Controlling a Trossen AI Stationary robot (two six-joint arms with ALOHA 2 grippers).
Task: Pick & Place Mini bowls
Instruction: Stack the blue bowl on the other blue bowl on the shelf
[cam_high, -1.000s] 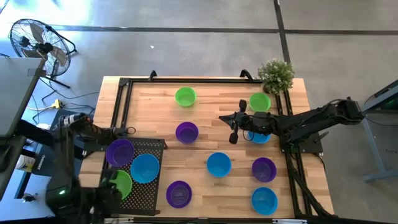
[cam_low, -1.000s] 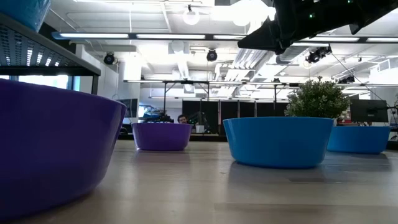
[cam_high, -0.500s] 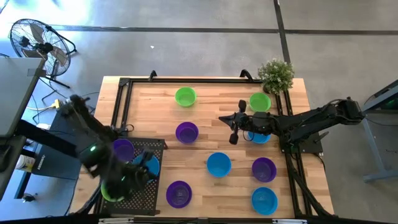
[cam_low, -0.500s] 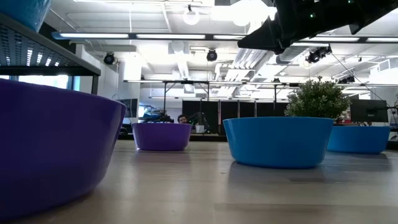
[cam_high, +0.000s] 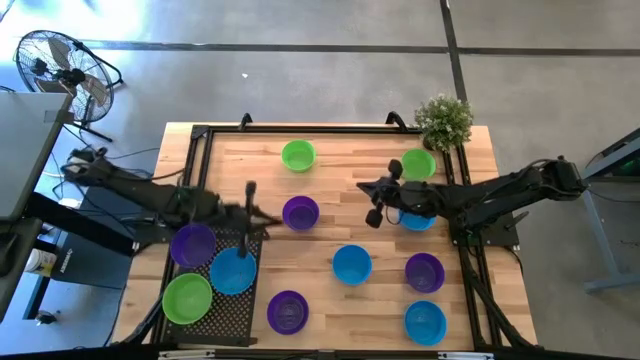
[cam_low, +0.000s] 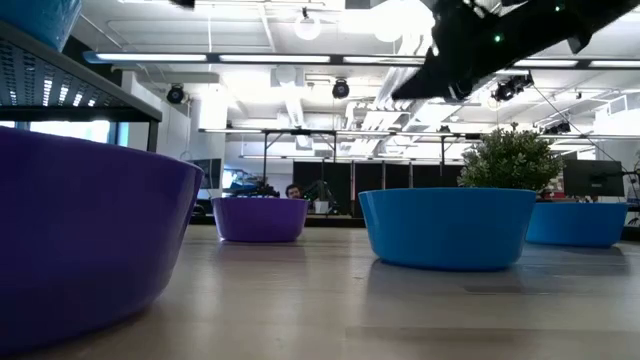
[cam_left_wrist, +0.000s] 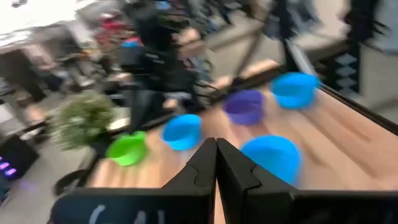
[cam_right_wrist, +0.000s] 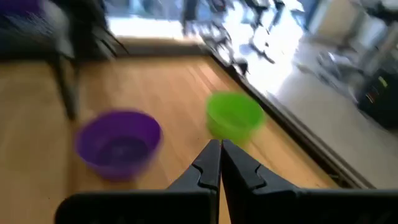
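Note:
The mini bowls are small round bowls. Three sit in a black perforated tray (cam_high: 250, 235) at the near left: purple (cam_high: 192, 243), blue (cam_high: 233, 270) and green (cam_high: 187, 298). Others stand on the wooden table, among them a purple bowl (cam_high: 300, 212), a green one (cam_high: 298, 154), a blue one (cam_high: 352, 264) and a green one (cam_high: 418, 164). My left gripper (cam_high: 262, 217) is shut and empty, level above the tray's far right corner, pointing toward the purple bowl. My right gripper (cam_high: 362, 187) hovers shut and empty over the table's middle, right of that bowl.
A potted plant (cam_high: 443, 120) stands at the far right corner. A black frame (cam_high: 300, 128) runs along the table's edges. More bowls stand at the near right: purple (cam_high: 424, 271) and blue (cam_high: 425, 321). A blue bowl (cam_high: 415, 220) lies partly under my right arm.
My left arm has swung up from over the green bowl at the tray's near left and across toward the table's middle, turning from pointing down to level. The green bowl now shows whole in the tray. My right gripper has stayed in place and tipped a little.

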